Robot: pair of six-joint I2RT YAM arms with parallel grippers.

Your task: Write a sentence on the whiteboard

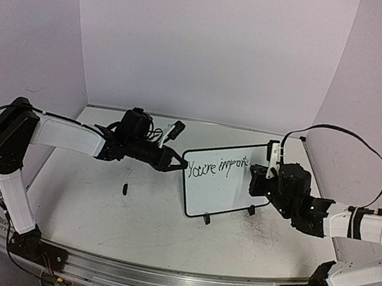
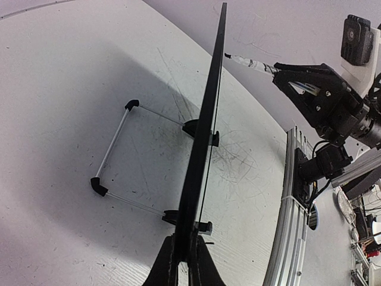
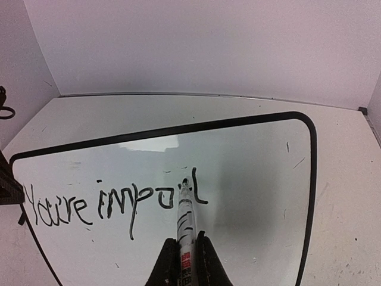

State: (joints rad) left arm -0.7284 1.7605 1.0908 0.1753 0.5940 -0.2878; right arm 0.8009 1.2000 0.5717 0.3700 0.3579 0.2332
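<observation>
Arms reach inward across the table point(image 1: 96, 208) from either side. The left gripper point(image 1: 176, 161), stretched out level, pinches the left edge of the whiteboard point(image 1: 219, 193), which stands on its feet near the table's centre. The right gripper point(image 1: 255, 175) clamps a marker point(image 3: 185, 217), tip on the board. The right wrist view reads "You're impo", with the rest partly hidden by the marker. Only the left wrist view shows the board edge-on, with a wire stand point(image 2: 113, 161) behind.

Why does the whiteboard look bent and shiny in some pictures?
Right wrist view: the wide lens bows the whiteboard, and a glare patch sits near its top; left wrist view: seen edge-on, it casts a soft shadow on the table.
</observation>
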